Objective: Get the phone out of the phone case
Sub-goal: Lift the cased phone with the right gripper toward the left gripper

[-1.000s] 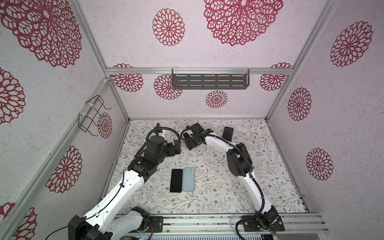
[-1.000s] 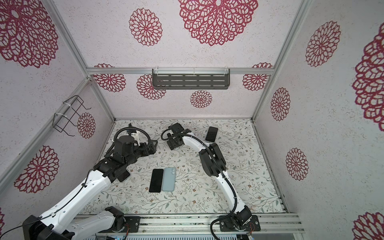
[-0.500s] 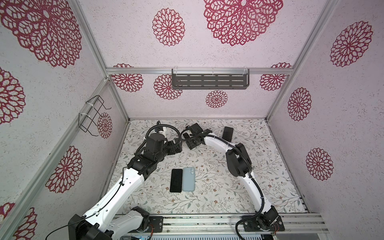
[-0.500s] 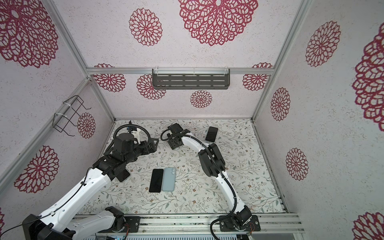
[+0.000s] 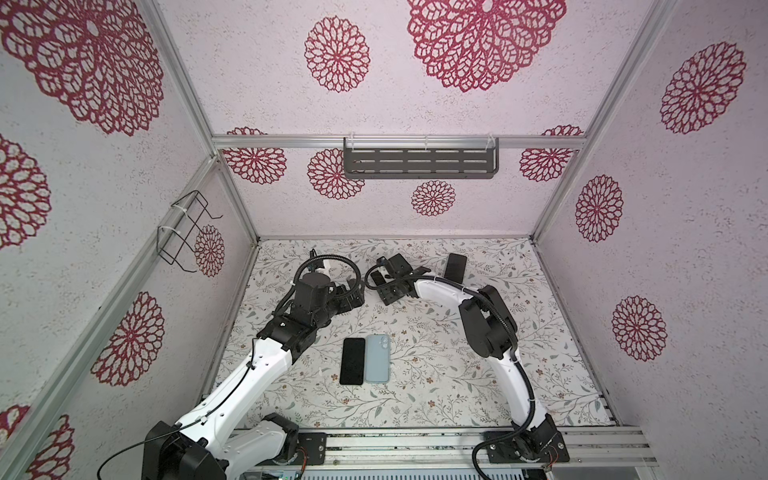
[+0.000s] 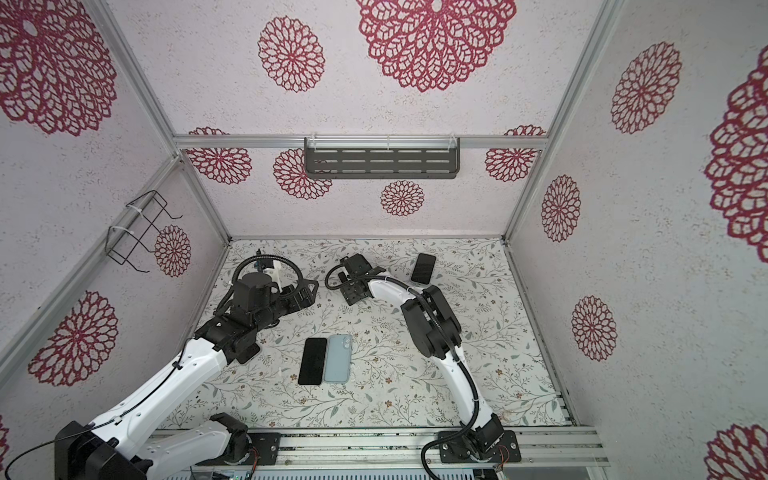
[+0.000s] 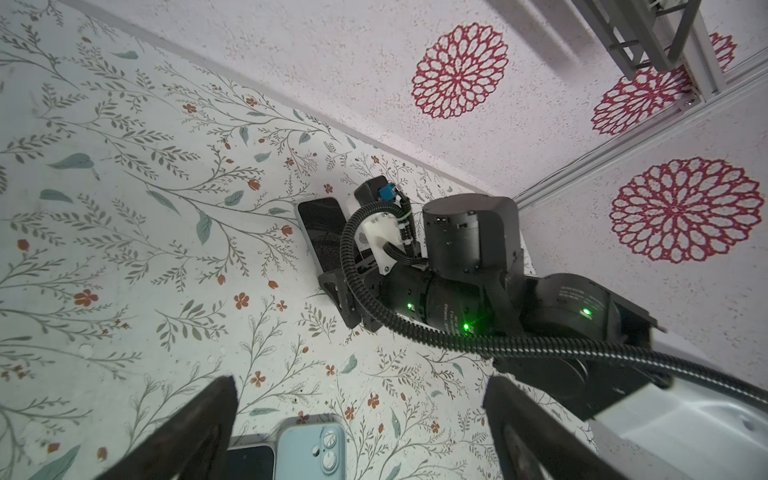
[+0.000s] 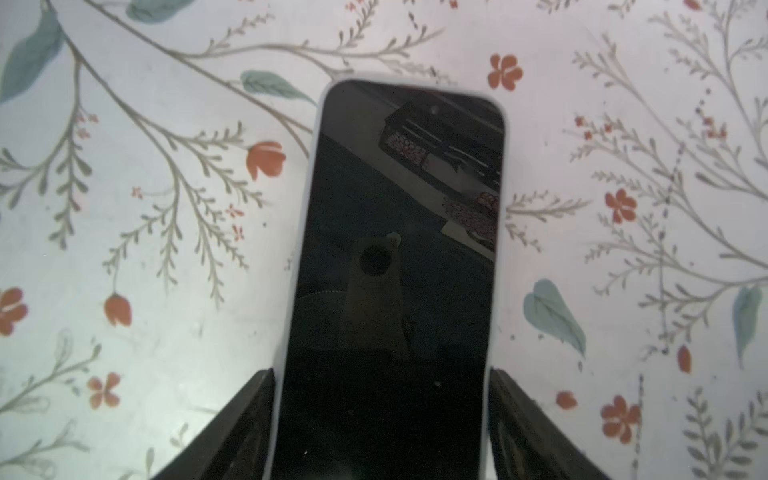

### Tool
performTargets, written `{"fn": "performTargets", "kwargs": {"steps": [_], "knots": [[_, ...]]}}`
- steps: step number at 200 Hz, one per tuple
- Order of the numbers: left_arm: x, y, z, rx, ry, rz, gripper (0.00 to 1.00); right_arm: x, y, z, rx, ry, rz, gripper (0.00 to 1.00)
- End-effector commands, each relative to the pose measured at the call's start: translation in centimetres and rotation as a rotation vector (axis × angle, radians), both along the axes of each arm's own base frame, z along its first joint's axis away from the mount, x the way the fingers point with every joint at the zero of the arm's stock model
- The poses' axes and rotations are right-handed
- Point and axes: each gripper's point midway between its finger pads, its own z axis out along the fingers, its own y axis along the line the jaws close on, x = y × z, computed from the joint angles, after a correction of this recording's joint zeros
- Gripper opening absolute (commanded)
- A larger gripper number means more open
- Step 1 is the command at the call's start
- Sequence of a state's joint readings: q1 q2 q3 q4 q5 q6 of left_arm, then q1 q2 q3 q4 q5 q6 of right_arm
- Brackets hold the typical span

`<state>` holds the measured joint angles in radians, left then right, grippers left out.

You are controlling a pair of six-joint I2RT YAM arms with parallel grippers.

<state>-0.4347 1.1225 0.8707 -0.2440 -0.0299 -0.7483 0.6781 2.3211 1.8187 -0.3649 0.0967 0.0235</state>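
A black-screened phone in a pale phone case [image 8: 399, 249] lies flat at the back middle of the table [image 5: 456, 266] [image 6: 423, 268] [image 7: 322, 237]. My right gripper [image 8: 382, 374] reaches it from the right. Its two fingers press against the case's long sides near the phone's near end. The forearm hides that contact in both top views. My left gripper [image 7: 361, 382] [image 5: 353, 297] hovers wide open over the table's back left, holding nothing.
Mid-table, a bare black phone [image 5: 352, 360] and a light-blue one lying camera side up [image 5: 377, 358] rest side by side, and both show at the edge of the left wrist view [image 7: 311, 453]. A grey shelf [image 5: 419, 164] hangs on the back wall, a wire basket [image 5: 183, 232] on the left wall.
The left arm has edged slightly down. The right arm has barely shifted. The phones lie where they were.
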Motion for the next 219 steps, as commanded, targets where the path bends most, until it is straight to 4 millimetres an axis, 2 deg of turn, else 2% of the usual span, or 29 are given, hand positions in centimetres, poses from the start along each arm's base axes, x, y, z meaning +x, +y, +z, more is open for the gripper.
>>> {"fn": "performTargets", "kwargs": {"steps": [1, 48, 98, 141, 169, 200, 209, 219], "knots": [[1.0, -0.6, 0.3, -0.080, -0.027, 0.010, 0.97, -0.9, -1.1, 2.1, 0.017, -0.019, -0.041, 0.49], [2.3, -2.3, -1.3, -0.180, -0.008, -0.007, 0.97, -2.5, -2.6, 3.3, 0.123, 0.005, -0.090, 0.44], [4.0, -4.5, -3.3, -0.285, 0.042, -0.037, 0.97, -4.2, -3.7, 5.8, 0.301, 0.038, -0.096, 0.38], [5.3, -6.7, -6.4, -0.371, 0.125, -0.056, 0.97, -6.7, -3.7, 7.7, 0.431, 0.061, -0.048, 0.36], [5.8, -8.4, -8.3, -0.404, 0.180, -0.071, 0.97, -8.1, -3.7, 7.7, 0.471, 0.091, -0.033, 0.34], [6.1, -9.7, -9.9, -0.402, 0.231, -0.073, 0.97, -8.6, -4.2, 7.0, 0.449, 0.100, -0.040, 0.33], [6.1, -9.7, -10.1, -0.405, 0.236, -0.066, 0.97, -8.7, -4.5, 6.9, 0.433, 0.097, -0.044, 0.37], [6.0, -9.4, -10.0, -0.402, 0.230, -0.050, 0.97, -8.8, -4.8, 6.8, 0.409, 0.096, -0.044, 0.55]]}}
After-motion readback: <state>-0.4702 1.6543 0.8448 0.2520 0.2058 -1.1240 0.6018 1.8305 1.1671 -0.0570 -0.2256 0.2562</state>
